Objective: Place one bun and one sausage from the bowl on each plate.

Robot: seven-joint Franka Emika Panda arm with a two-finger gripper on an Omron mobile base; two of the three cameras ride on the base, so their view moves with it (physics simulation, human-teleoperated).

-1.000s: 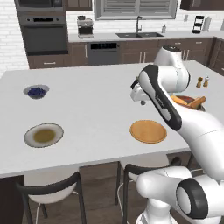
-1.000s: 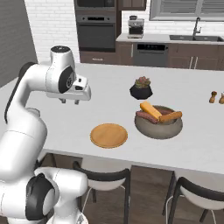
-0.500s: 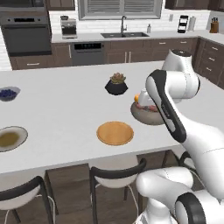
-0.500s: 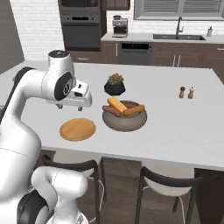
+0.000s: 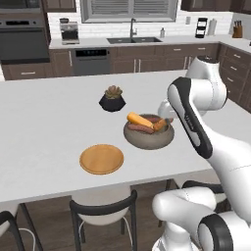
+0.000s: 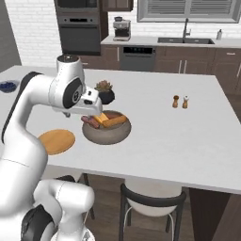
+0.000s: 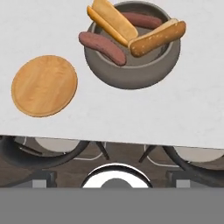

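The grey-brown bowl point(image 5: 148, 135) point(image 6: 107, 132) point(image 7: 131, 65) sits near the counter's front edge. It holds two buns, one point(image 7: 111, 19) lying across the other point(image 7: 157, 38), and two sausages point(image 7: 103, 47) point(image 7: 142, 19). The orange-brown wooden plate point(image 5: 101, 159) point(image 6: 56, 141) point(image 7: 43, 85) lies flat and bare beside the bowl. My gripper point(image 6: 89, 112) hangs high above the counter, well short of the bowl, apart from the food; its fingers are too hidden to read. The pale grey-rimmed plate is out of view.
A dark pot with a plant point(image 5: 112, 99) point(image 6: 104, 92) stands behind the bowl. Salt and pepper shakers point(image 6: 180, 101) stand to the right. The small bowl of blue berries point(image 6: 7, 86) is far left. Stools point(image 5: 103, 211) line the counter's front edge.
The base has driven sideways, so the whole scene has shifted; the bowl and wooden plate now sit mid-view. The grey-rimmed plate has left the picture. The hand now hovers well short of the bowl.
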